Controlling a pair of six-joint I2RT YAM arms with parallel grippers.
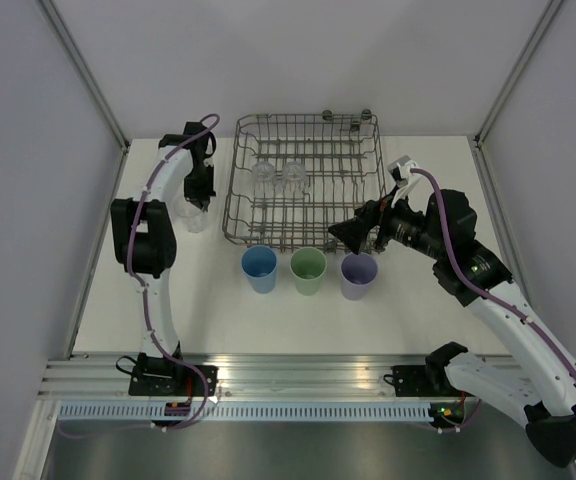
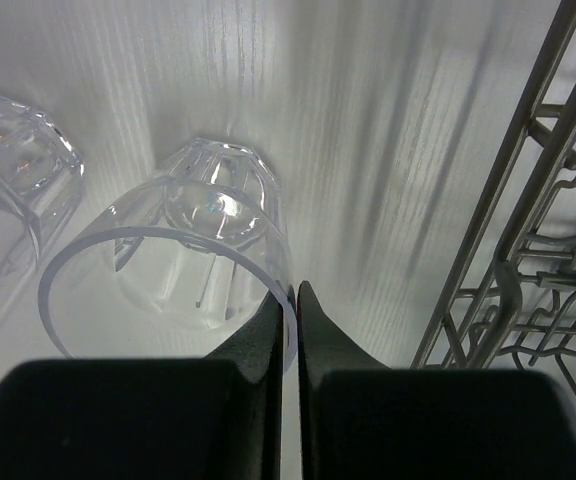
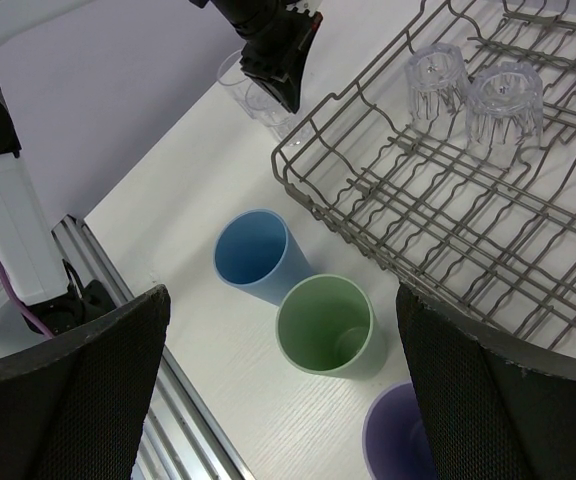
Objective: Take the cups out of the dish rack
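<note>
The grey wire dish rack [image 1: 360,205] stands at the back centre and holds two upturned clear glasses [image 1: 263,175] [image 1: 294,176]. They also show in the right wrist view [image 3: 436,75] [image 3: 505,100]. The blue cup [image 1: 259,268], green cup [image 1: 308,270] and purple cup [image 1: 359,275] stand upright in a row in front of the rack. My left gripper [image 2: 292,300] is shut on the rim of a clear glass [image 2: 168,260], left of the rack. A second clear glass [image 2: 18,165] stands beside it. My right gripper [image 1: 344,236] is open and empty above the purple cup.
The rack's left wall [image 2: 528,230] is close on the right of my left gripper. Grey panels enclose the table on the left, back and right. An aluminium rail [image 1: 298,375] runs along the near edge, close to the row of cups.
</note>
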